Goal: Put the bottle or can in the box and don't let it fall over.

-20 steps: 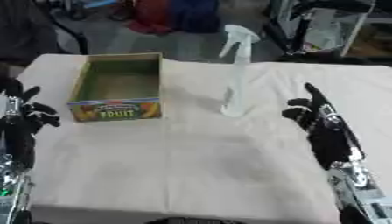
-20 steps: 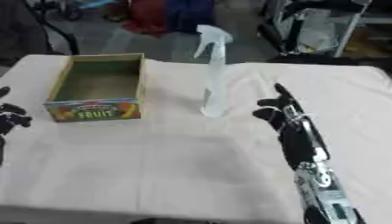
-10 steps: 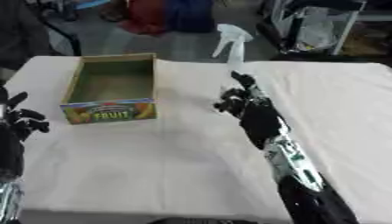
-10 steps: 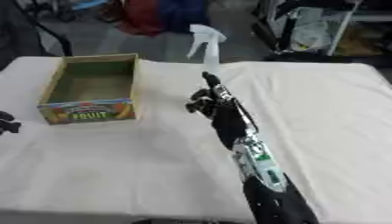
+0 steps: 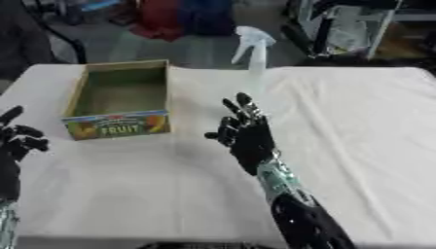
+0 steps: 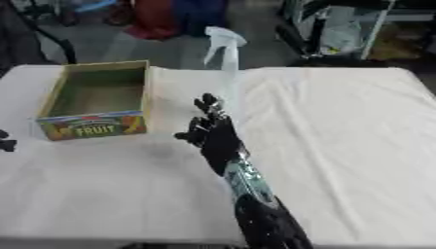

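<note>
White cloth is covering the table (image 5: 357, 146), and behind its far edge dark and red things are standing on the floor, too blurred to name.

At the left edge, near the lower corner, the left hand (image 5: 17, 141) is showing, black, with one finger pointing up and the others bent; it is holding nothing and touching nothing.

To the right of it, in the far left part of the table, the box (image 5: 119, 99) is sitting upright with its open top facing up. It is a cardboard box with a greenish inside, and nothing is lying in it. On its near wall a coloured label is showing the word "FRUIT" in light letters, with pictures of fruit beside the word; the smaller writing I cannot read.

Further right, the right hand (image 5: 245, 136) is reaching up from the bottom of the view, near the middle of the table. Its fingers are partly bent and spread, the thumb pointing up, and it is gripping nothing.

Just behind this hand, the spray bottle (image 5: 254, 53) is standing upright on the cloth, clear with a white trigger head. It is outside the box, to the right of it. The hand is covering its lower part, so I cannot tell if the fingers are touching it.
</note>
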